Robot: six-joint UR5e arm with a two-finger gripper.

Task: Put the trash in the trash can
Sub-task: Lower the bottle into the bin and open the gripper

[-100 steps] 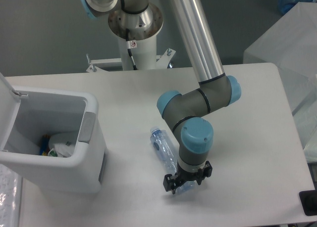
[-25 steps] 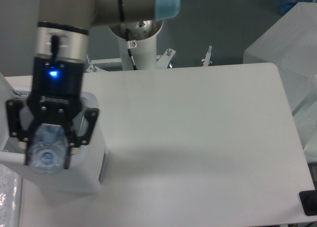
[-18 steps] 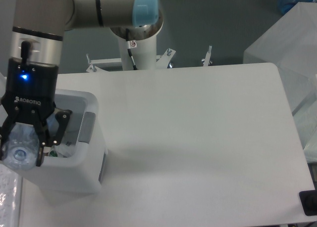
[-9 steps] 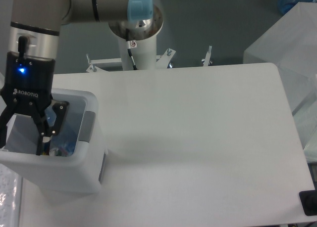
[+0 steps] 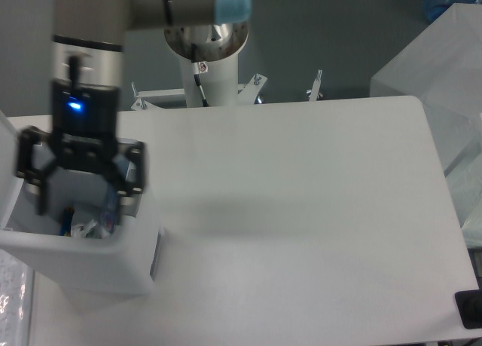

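My gripper (image 5: 79, 182) is matt black, hard plastic or metal by the look of it, under a brushed silver metal wrist with one glowing blue light. Below it the trash can (image 5: 90, 267) is smooth white plastic with a soft sheen. Inside, the bottle (image 5: 110, 204) shows as clear bluish plastic, and the wrapper (image 5: 89, 228) looks crinkled and pale. The table (image 5: 301, 210) is smooth, matt off-white.

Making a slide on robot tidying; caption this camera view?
Open gripper above the white trash can, bottle already inside.
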